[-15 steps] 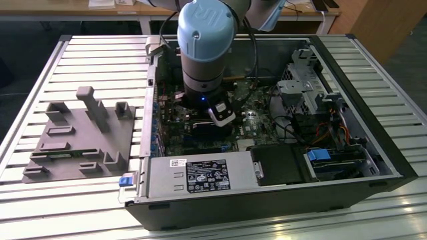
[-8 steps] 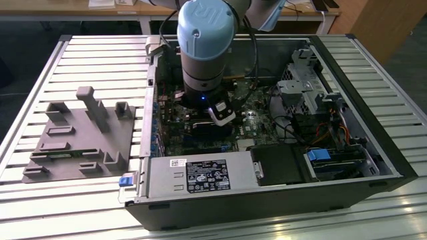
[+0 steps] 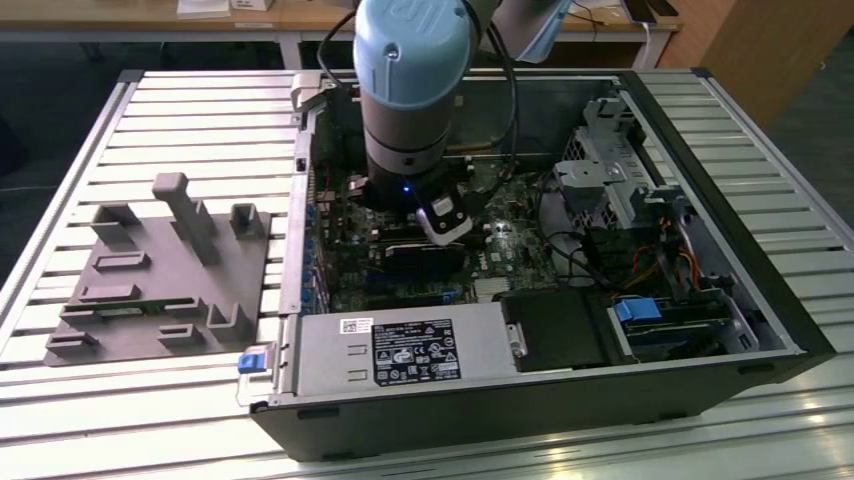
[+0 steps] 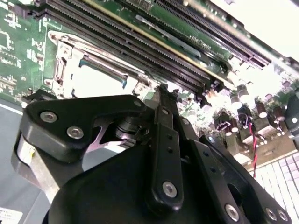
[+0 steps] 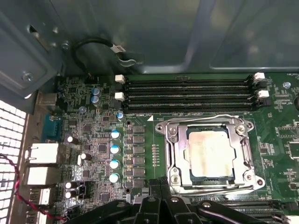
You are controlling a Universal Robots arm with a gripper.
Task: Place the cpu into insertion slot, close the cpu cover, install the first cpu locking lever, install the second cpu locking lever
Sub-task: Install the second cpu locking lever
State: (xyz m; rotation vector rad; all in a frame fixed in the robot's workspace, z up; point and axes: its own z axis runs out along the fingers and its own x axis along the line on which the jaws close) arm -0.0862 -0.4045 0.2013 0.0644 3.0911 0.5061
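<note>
the open computer case [image 3: 534, 330] lay on a slatted table [image 3: 160, 110], the arm [image 3: 411, 90] reaching down into it; on the green circuit board [image 5: 140, 140] the cpu [image 5: 210, 157] sat in the insertion slot [image 5: 175, 154] with the cpu cover [image 5: 174, 140] flat around it; four long black card slots [image 5: 187, 95] ran just beside the socket; the gripper [image 5: 160, 183] hovered near the socket's edge with fingers [image 4: 163, 140] pressed together, holding nothing.
</note>
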